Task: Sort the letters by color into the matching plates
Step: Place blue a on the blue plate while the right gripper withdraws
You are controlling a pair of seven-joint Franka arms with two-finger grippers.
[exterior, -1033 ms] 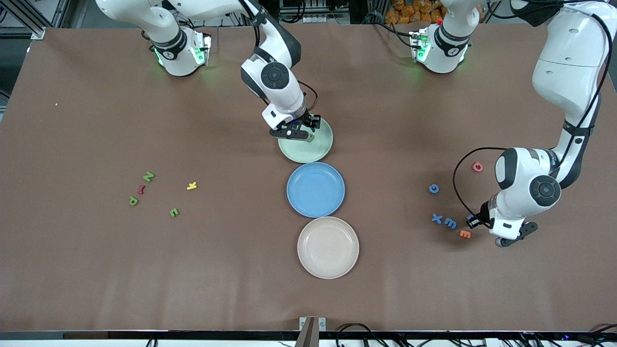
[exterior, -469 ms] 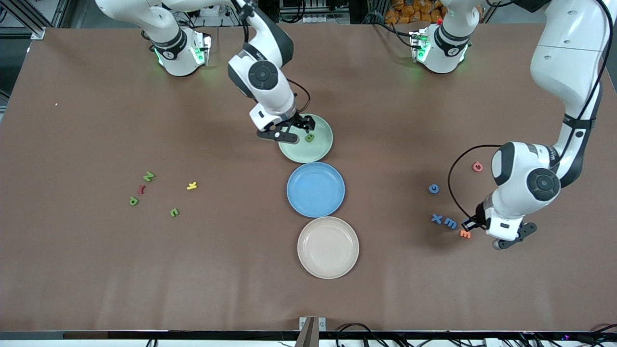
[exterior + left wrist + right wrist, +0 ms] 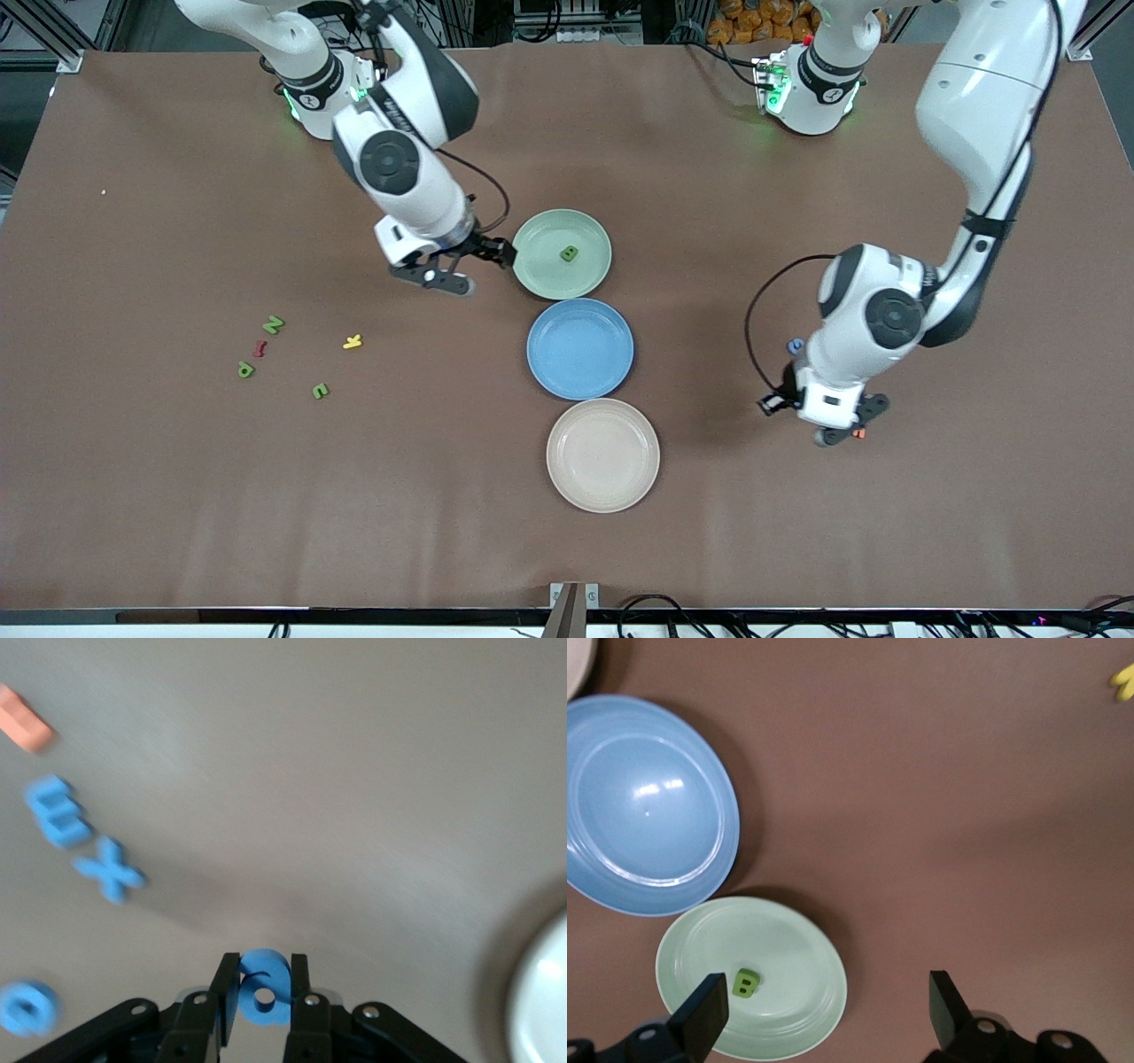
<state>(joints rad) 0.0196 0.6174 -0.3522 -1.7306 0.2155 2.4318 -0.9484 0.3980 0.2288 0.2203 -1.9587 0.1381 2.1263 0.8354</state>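
My left gripper (image 3: 771, 404) is shut on a blue letter (image 3: 264, 987) and holds it over the bare table between the blue letters and the plates. Three blue letters (image 3: 108, 870) lie on the table; one shows beside the left arm in the front view (image 3: 796, 346). My right gripper (image 3: 461, 270) is open and empty, beside the pale green plate (image 3: 540, 266) toward the right arm's end. A green letter B (image 3: 569, 254) lies in that plate, also in the right wrist view (image 3: 747, 982). The blue plate (image 3: 580, 372) is empty. Three green letters (image 3: 273, 324) lie near the right arm's end.
A beige plate (image 3: 602, 487) lies nearest the front camera, in line with the other two plates. A red letter (image 3: 260, 347) and a yellow letter (image 3: 353, 341) lie among the green ones. An orange letter (image 3: 858, 433) lies under the left hand.
My right gripper let go of the green B in the green plate and moved off toward the right arm's end. My left gripper carried the blue letter toward the plates.
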